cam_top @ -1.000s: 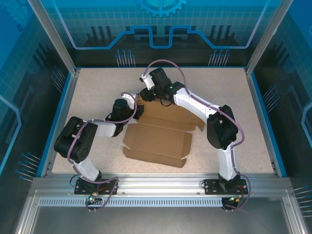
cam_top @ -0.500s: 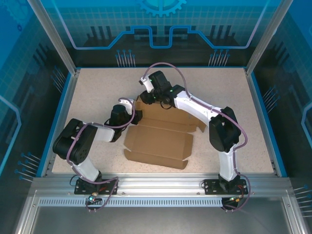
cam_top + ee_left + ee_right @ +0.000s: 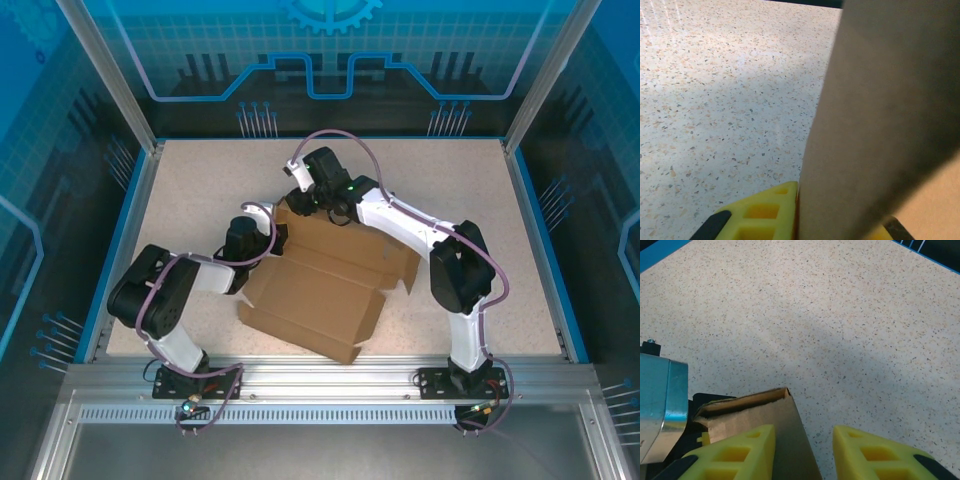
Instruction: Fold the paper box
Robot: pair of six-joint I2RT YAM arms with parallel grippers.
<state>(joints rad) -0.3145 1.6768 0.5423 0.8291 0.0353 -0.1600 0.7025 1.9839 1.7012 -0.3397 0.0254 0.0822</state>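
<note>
The paper box (image 3: 310, 295), a flat brown cardboard sheet with flaps, lies skewed mid-table. My left gripper (image 3: 278, 240) sits at its far-left edge. In the left wrist view a cardboard flap (image 3: 880, 100) stands upright between the yellow fingers (image 3: 760, 215), and the left gripper (image 3: 835, 220) is shut on it. My right gripper (image 3: 300, 200) hovers over the sheet's far-left corner. In the right wrist view that gripper (image 3: 804, 440) is open, with a cardboard corner (image 3: 755, 415) lying against its left finger (image 3: 740, 450) and a gap to the other finger (image 3: 875, 450).
The speckled tabletop (image 3: 200, 180) is bounded by blue rims and transparent walls. An aluminium rail (image 3: 320, 385) runs along the front by the arm bases. A silver metal block (image 3: 660, 400) sits close to the left of the right gripper.
The left gripper has shut on the box's flap. The sheet has swung round, its near edge shifting left and toward the front. The right arm has barely moved.
</note>
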